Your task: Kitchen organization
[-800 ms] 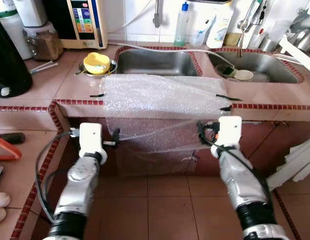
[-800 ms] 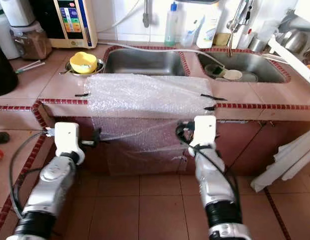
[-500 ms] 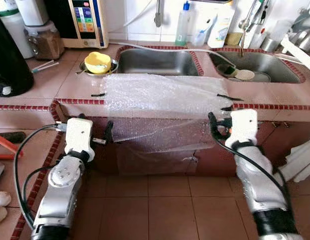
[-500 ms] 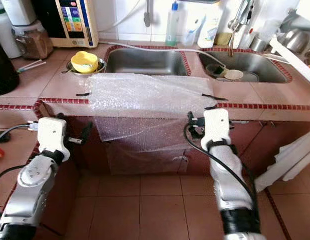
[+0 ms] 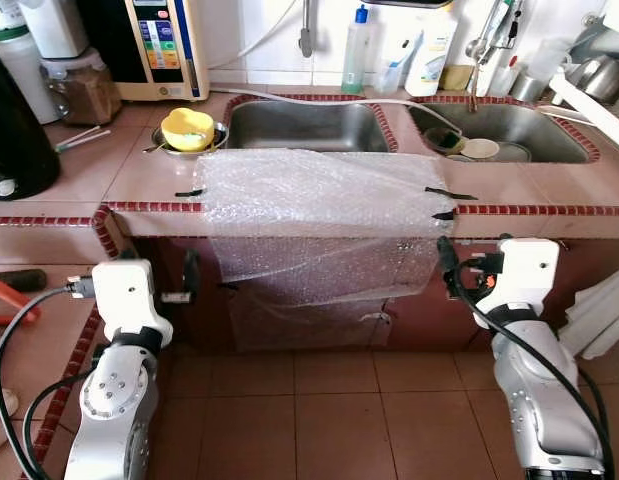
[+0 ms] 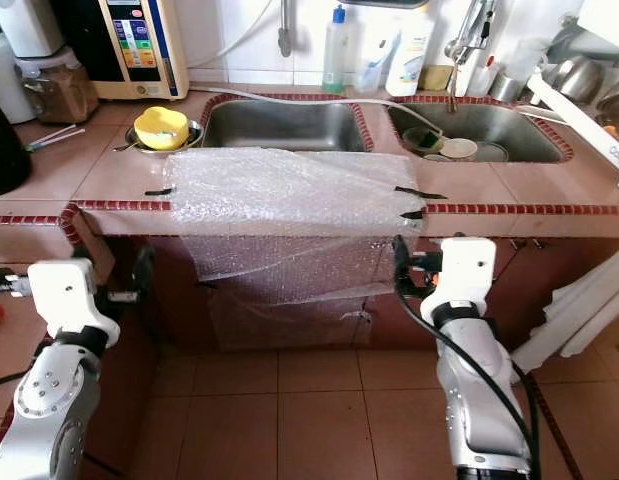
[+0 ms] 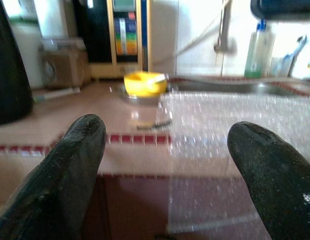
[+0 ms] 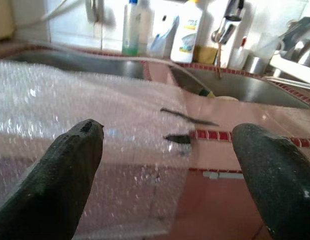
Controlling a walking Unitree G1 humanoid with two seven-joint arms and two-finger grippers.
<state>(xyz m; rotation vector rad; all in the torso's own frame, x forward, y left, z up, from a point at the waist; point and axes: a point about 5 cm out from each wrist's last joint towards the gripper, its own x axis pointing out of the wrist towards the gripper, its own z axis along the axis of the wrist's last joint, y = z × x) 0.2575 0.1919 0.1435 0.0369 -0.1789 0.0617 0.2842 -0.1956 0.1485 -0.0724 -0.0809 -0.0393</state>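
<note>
Counter's bubble wrap — between both spread grippers.

Silver arms, white wrist blocks, black cables, black-fingered left tool

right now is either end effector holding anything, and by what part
Nothing is held. The left end effector and right end effector are both open, in front of the counter edge, apart from the bubble wrap draped over it.
</note>
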